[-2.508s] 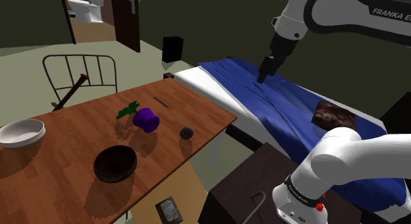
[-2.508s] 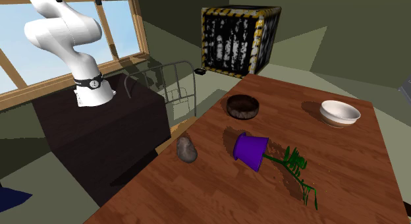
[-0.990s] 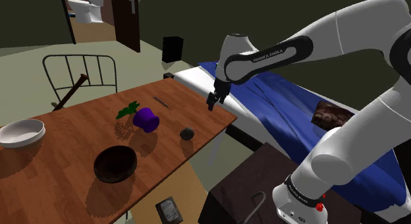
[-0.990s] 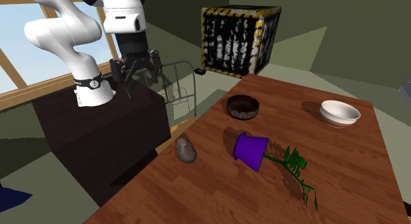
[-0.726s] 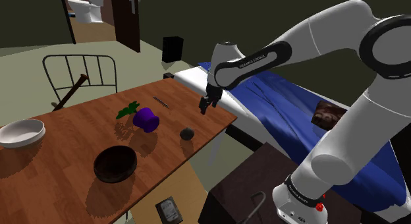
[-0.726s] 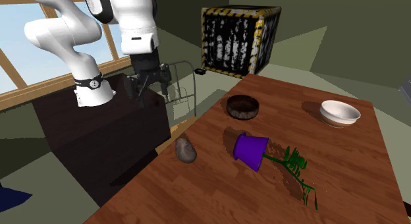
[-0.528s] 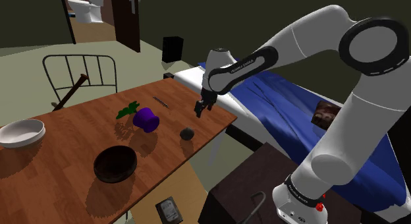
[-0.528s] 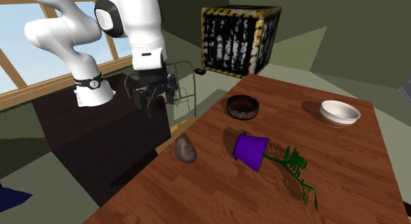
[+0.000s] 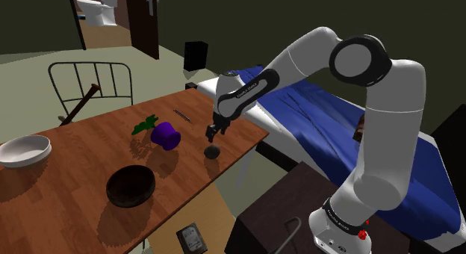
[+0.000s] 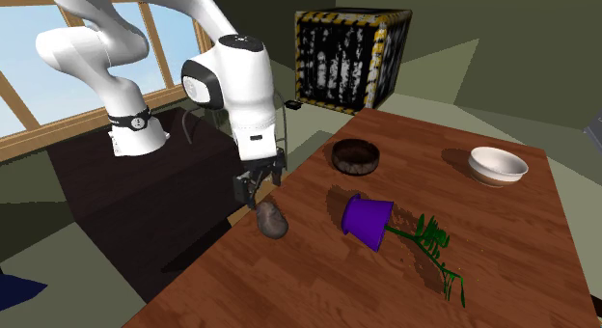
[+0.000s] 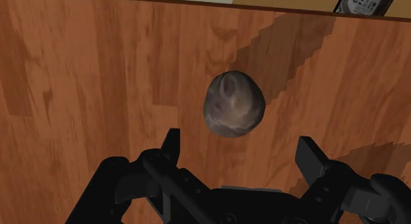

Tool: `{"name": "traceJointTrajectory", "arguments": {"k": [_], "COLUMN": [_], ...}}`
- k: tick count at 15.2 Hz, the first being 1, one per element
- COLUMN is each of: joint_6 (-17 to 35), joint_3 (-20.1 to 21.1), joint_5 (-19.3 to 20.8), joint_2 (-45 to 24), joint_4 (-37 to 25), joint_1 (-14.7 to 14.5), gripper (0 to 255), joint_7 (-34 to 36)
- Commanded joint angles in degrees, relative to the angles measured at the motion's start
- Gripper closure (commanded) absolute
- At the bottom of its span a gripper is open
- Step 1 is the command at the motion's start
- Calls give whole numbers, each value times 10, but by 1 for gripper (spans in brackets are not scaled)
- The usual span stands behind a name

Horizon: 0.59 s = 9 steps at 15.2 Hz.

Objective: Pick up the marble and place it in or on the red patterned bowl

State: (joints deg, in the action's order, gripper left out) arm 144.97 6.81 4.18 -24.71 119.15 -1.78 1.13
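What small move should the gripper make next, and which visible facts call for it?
Probably lower straight down. The open gripper hangs just above the grey-brown marble, which lies untouched on the wooden table, roughly centred between the fingers. Closing would come after that.

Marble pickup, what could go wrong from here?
The marble is rounded and lies near the table edge; an off-centre touch from the open end effector might roll it off. The tipped purple pot lies close to the way to the dark bowl; a low carry could clip it.
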Motion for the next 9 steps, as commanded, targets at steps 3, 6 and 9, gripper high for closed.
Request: {"name": "traceJointTrajectory", "arguments": {"k": [3, 6, 9], "joint_6": [11, 27, 45], "joint_3": [-1, -3, -6], "joint_5": [3, 6, 9], "joint_2": [-56, -76, -100], "joint_4": [-42, -46, -52], "joint_1": [-5, -8, -10], "gripper": [0, 0, 0], "joint_7": [1, 3, 5]}}
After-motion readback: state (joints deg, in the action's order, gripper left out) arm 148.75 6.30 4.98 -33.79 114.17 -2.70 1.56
